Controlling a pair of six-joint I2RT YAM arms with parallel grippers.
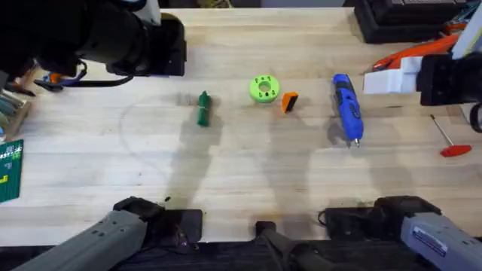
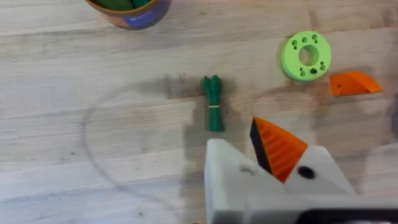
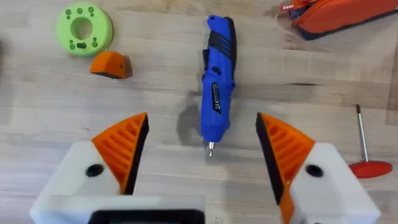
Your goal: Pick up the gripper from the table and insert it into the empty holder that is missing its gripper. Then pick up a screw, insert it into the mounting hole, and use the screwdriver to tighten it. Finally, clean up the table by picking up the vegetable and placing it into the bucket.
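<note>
Both my arms parked above the table, nothing grabbed yet.

My right gripper (image 3: 202,152) is spread wide over the screwdriver (image 3: 217,84); can't tell about my left gripper (image 2: 273,168). The gripper (image 1: 289,102) lies just beside the lime disc (image 1: 263,88), the vegetable (image 1: 203,109) left of them, the bucket (image 2: 130,12) farther back.

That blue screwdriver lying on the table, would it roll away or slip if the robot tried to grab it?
The screwdriver looks rounded and long, so a sideways nudge might roll it. Its chunky body probably makes it fairly heavy for its size. The dark ribbed patches may give the orange pads some grip.
</note>
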